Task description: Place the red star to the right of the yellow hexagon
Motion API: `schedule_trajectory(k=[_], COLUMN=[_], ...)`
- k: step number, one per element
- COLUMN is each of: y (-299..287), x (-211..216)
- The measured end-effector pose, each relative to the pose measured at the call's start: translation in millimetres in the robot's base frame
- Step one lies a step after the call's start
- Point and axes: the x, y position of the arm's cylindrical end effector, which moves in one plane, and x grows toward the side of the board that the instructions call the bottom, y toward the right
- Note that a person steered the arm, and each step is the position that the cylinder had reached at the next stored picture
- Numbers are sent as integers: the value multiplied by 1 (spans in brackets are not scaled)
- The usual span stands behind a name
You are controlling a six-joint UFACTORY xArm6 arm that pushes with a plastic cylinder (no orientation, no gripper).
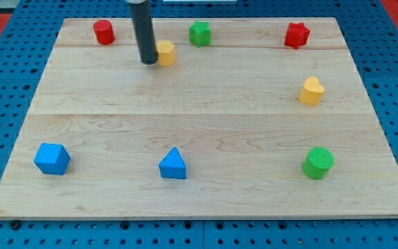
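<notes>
The red star (296, 34) lies near the view's top right on the wooden board. The yellow hexagon (166, 52) lies near the top, left of centre. My tip (148, 61) rests on the board right against the yellow hexagon's left side, partly hiding it. The red star is far to the right of my tip, with a green block between them along the top.
A red cylinder (103, 32) is at top left and a green star-like block (200, 32) at top centre. A yellow heart (311, 90) is at right. A blue cube (52, 158), a blue triangle (173, 164) and a green cylinder (318, 162) lie along the bottom.
</notes>
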Motion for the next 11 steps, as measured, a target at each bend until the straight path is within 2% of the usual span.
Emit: schedule_trajectory(k=[1, 2, 4, 5, 6, 7, 8, 9, 10, 11], y=[19, 30, 211, 279, 304, 315, 341, 307, 242, 249], x=[-19, -10, -4, -15, -59, -67, -98, -111, -103, -83])
